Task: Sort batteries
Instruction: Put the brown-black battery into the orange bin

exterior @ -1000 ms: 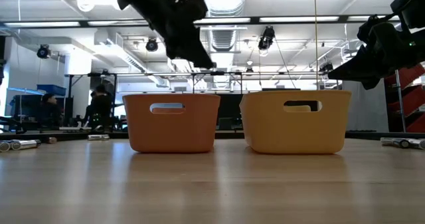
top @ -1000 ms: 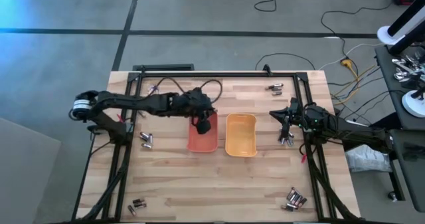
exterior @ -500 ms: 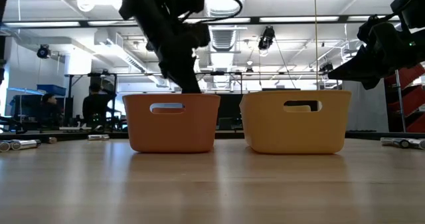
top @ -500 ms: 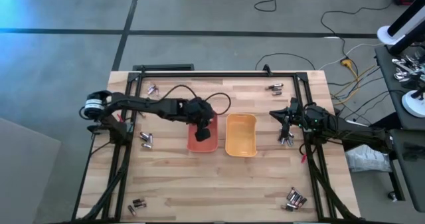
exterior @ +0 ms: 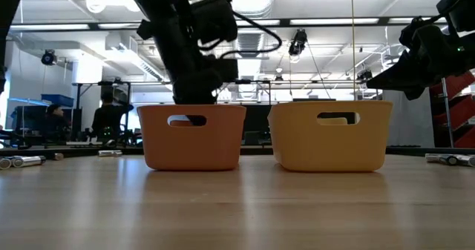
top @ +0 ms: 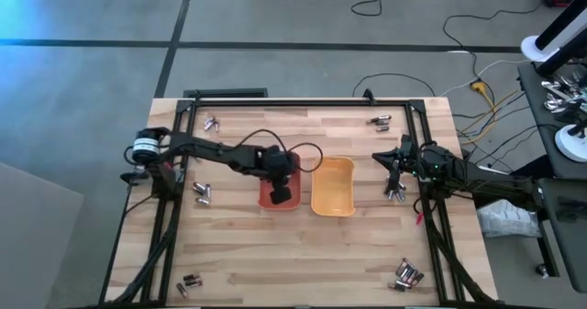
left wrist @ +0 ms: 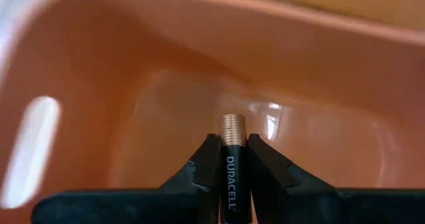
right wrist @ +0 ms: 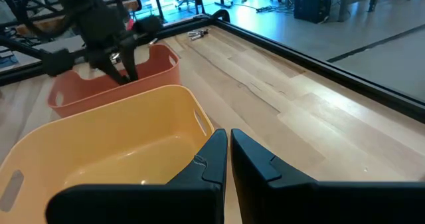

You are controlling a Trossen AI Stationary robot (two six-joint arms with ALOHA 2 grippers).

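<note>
The left tool [top: 282,193], from above, has dropped into the orange tray [top: 267,200] at mid-tabletop since a second ago; level view shows it [exterior: 194,94] below the rim; its wrist view shows fingers [left wrist: 204,167] clamped on a copper-tipped battery [left wrist: 232,174] near the floor, so release looks imminent, the right tool [top: 396,192] waiting near the right edge, pinched together empty.

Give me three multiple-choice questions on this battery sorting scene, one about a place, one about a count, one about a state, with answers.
1. Where is the left pincer?
A. inside the orange tray
B. over the yellow tray
C. at a table corner

2. How many trays are on the table?
A. one
B. two
C. four

3. The left pincer is
A. open, empty
B. shut on the dark battery
C. shut on a cable

Answers: 1 A, tray walls surround it; 2 B, one orange, one yellow; 3 B, fingers clamp the coppery-ended cell.
</note>
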